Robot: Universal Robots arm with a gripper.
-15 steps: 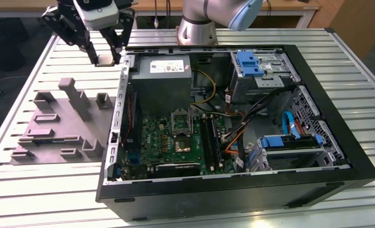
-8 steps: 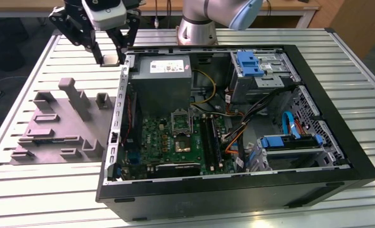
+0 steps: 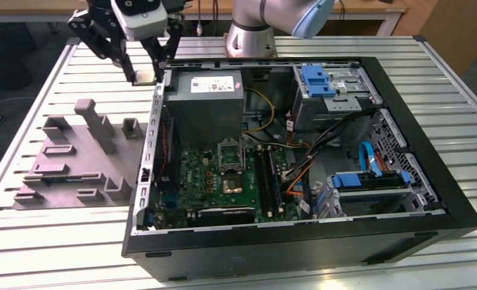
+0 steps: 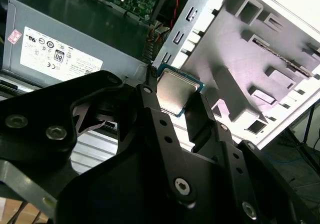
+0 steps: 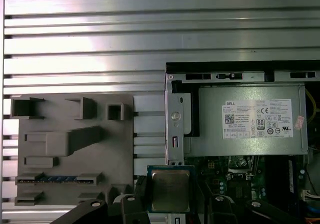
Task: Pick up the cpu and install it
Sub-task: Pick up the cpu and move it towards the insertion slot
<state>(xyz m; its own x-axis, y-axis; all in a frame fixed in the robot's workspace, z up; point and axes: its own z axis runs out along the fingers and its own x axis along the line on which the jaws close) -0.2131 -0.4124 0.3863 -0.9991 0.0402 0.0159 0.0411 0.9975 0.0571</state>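
The cpu is a small silvery square chip with a green rim, held flat between the black fingers of my gripper. In the exterior view the gripper hangs in the air above the slatted table, just outside the case wall at the far corner on the exterior view's left, with the cpu a pale square at its tips. The open computer case lies on its side. Its green motherboard carries the open socket in the middle.
A grey moulded fixture plate with upright blocks lies on the table beside the case, on the exterior view's left. The grey power supply sits at the case's far end near the gripper. Drive cages with blue parts and cables occupy the case's right side.
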